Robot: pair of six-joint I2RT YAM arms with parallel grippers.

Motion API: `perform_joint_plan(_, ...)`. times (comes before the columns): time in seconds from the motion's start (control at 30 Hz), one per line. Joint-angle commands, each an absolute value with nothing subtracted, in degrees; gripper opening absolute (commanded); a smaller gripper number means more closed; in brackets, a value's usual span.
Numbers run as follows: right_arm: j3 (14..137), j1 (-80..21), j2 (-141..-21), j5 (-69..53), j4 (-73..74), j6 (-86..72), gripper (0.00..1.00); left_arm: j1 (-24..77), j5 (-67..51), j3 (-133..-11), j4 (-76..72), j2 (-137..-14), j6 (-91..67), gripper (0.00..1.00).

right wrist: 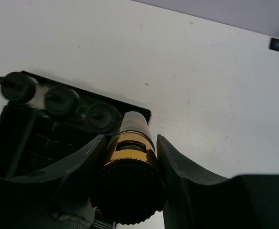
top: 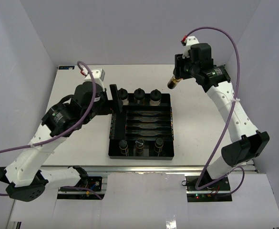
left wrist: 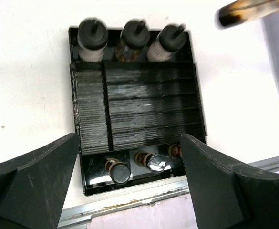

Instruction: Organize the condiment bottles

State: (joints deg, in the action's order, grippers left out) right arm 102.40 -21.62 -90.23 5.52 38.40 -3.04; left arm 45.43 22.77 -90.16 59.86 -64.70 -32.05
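The right gripper (top: 177, 77) is clenched on an amber bottle (top: 172, 85), held aloft toward the far edge of the table (top: 201, 136). The left gripper (top: 113, 99) hangs released. Six capped bottles (top: 139, 95) stand in the black tray (top: 170, 125) mid-table.

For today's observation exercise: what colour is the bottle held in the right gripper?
Amber-brown bottle with a black cap; the right wrist view shows it best.

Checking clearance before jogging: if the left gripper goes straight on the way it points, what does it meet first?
Likely the tray's ribbed middle, framed between the open fingers of the left gripper; depth is unclear.
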Motion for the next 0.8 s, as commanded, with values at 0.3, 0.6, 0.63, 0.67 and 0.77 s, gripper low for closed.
perform_joint_plan(0.3, 113.12, -47.24, -102.61, 3.08, 34.14, -2.68, 0.08, 45.26, 21.75, -102.78, 68.99, -57.92, -33.40, 0.98)
perform_joint_plan(0.6, 118.62, -54.97, -112.67, 5.54, 35.08, -1.68, 0.08, 45.26, 22.29, -104.75, 66.71, -54.00, -33.83, 0.98)
perform_joint_plan(0.63, 119.03, -55.70, -113.14, 5.54, 35.14, -1.52, 0.08, 45.26, 22.40, -104.84, 66.71, -53.51, -33.99, 0.98)
perform_joint_plan(0.67, 119.71, -56.22, -113.88, 5.80, 35.31, -1.49, 0.08, 45.26, 22.46, -104.91, 66.81, -53.23, -34.06, 0.98)
perform_joint_plan(0.77, 121.79, -57.09, -116.16, 6.52, 36.68, -1.84, 0.08, 45.26, 22.30, -105.06, 67.14, -53.09, -34.16, 0.98)
